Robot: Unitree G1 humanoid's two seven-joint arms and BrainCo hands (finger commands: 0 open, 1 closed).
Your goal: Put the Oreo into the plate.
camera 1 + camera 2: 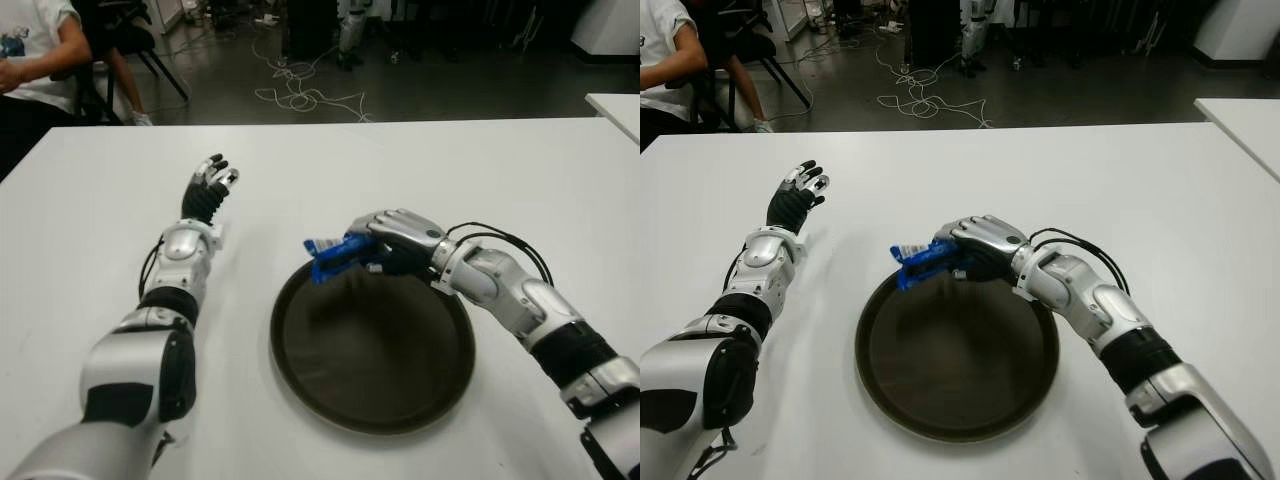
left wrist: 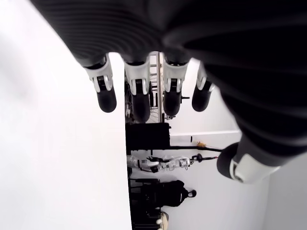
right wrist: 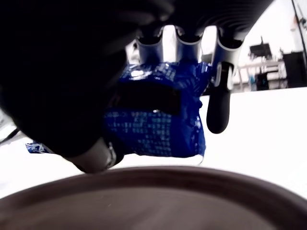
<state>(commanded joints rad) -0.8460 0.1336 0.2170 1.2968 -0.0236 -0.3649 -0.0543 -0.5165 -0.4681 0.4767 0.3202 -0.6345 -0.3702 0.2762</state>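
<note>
I had the right hand (image 1: 395,240) clamped around the blue Oreo pack (image 1: 330,258), held just above the far rim of the dark plate (image 1: 300,370). The left hand (image 1: 208,188) showed left of the plate, fingers loosely extended, holding nothing.

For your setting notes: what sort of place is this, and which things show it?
Probably a robotics lab or workshop: loose cables lie on the dark floor, another robot's legs stand at the back, and a plain white table serves as workbench.

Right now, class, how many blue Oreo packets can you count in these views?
1. The Oreo packet is gripped in the right hand, held over the far rim of the plate. None other shows.
</note>
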